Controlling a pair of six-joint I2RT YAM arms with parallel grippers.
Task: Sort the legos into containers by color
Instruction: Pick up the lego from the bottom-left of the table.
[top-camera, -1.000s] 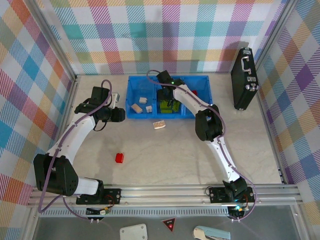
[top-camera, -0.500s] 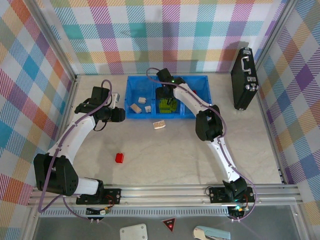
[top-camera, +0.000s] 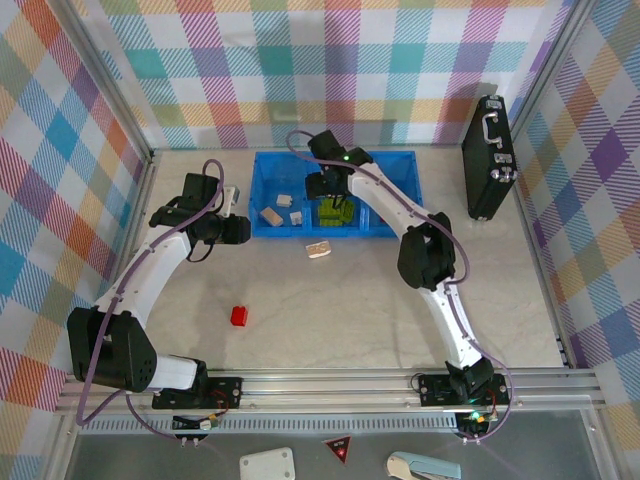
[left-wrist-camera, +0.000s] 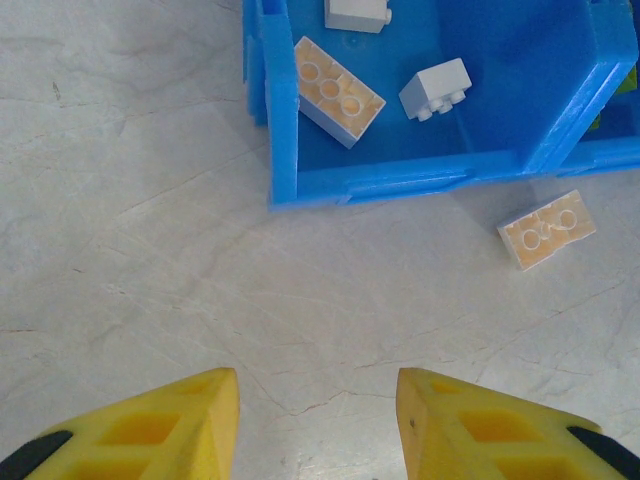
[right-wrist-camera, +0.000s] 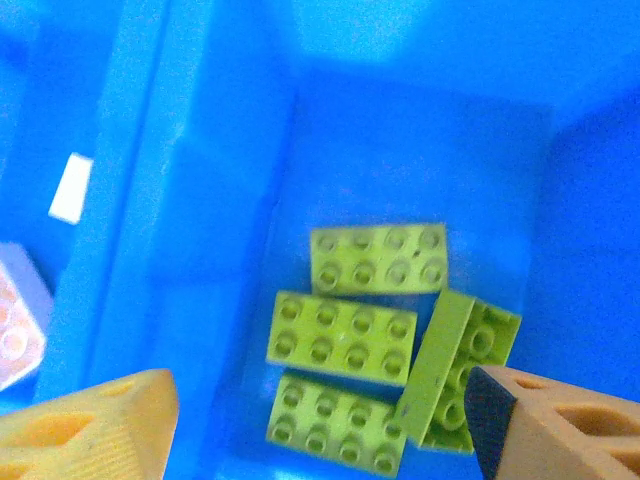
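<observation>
Two bricks lie out on the bench (top-camera: 330, 300). A beige brick (left-wrist-camera: 547, 229) sits just beside the front wall of the bin (left-wrist-camera: 400, 185), skewed to it. A red brick (top-camera: 239, 315) lies well apart in the open, nearer the left arm's base. Inside the bin, the left compartment holds beige and pale bricks (left-wrist-camera: 338, 91). The middle compartment holds four green bricks (right-wrist-camera: 345, 337), one tipped on edge against its neighbours.

The left fingers (left-wrist-camera: 180, 425) stand apart with nothing between them, over bare bench just short of the bin's near left corner. The right fingers (right-wrist-camera: 90, 425) are likewise apart and empty, hanging over the green compartment.

The bricks look like hard, glossy plastic. They are probably stiff enough to take a firm squeeze unharmed, but so light that a glancing touch would likely skid them across the smooth bench. The surest hold is probably across the short width, pads flat on the two long side walls and centred along the length so the brick cannot pivot. The bumpy face offers a poor seat.

The beige brick likely needs a wrist turn to match its skew, and the nearby bin wall leaves little room for the far finger. The red brick has free space all round and should be the easier pick. A low release should keep either from bouncing out.
</observation>
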